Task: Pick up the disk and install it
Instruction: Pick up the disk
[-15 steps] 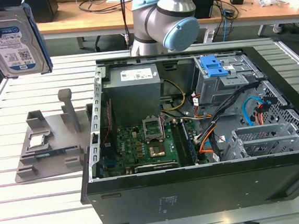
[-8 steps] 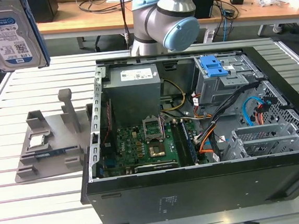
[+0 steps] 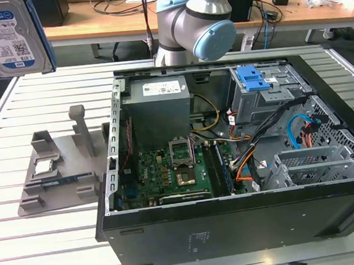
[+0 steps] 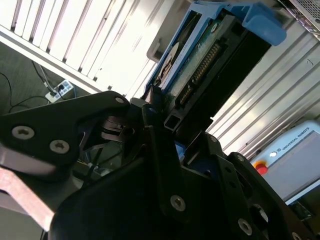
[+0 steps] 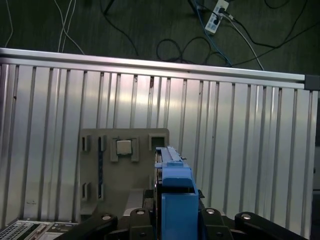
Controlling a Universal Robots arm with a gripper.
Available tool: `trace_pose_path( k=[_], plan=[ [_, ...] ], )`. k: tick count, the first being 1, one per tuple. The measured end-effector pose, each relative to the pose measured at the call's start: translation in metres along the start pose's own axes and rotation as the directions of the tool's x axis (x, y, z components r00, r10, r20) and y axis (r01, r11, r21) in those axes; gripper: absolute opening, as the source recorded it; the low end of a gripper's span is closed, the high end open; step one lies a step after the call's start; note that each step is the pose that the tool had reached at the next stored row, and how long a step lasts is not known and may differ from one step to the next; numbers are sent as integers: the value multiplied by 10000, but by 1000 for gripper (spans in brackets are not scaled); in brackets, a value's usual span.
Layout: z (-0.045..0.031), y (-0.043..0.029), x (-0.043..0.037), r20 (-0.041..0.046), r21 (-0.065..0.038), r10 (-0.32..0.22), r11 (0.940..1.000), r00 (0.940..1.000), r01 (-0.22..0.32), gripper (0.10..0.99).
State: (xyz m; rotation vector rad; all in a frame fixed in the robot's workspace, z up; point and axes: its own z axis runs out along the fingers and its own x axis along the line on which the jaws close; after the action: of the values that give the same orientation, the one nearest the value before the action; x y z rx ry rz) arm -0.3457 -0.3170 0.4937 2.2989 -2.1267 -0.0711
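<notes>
The pincer (image 4: 170,120) clamps the disk (image 3: 8,35) by its blue carrier above the grey tray (image 5: 145,172) holding a processor chip (image 5: 123,146), beside the open computer case (image 3: 235,230).

Stock was counted and entered as follows.
- Disk (image 3: 8,35): one.
- Arm (image 3: 198,19): one.
- Gripper (image 4: 167,122): one.
- Case (image 3: 235,230): one.
- Power supply (image 3: 159,106): one, in the case.
- Motherboard (image 3: 168,176): one, in the case.
- Blue latch (image 3: 251,77): one.
- Fixture (image 3: 57,180): one, at the exterior view's left of the case.
- Chip (image 3: 45,167): one, on the fixture.
- Table (image 3: 45,255): one.
- Desk (image 3: 92,19): one, far side.
- Power strip (image 5: 216,10): one.
</notes>
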Motion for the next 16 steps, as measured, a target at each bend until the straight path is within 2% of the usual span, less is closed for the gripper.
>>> trace_pose_path(
  k=[10, 16],
  plan=[
    [-274, 10, -9, 6, 1, 0, 10000, 10000, 0, 365],
    [-294, 11, -9, 10, 1, -1, 10000, 10000, 1, 365]
  ],
)
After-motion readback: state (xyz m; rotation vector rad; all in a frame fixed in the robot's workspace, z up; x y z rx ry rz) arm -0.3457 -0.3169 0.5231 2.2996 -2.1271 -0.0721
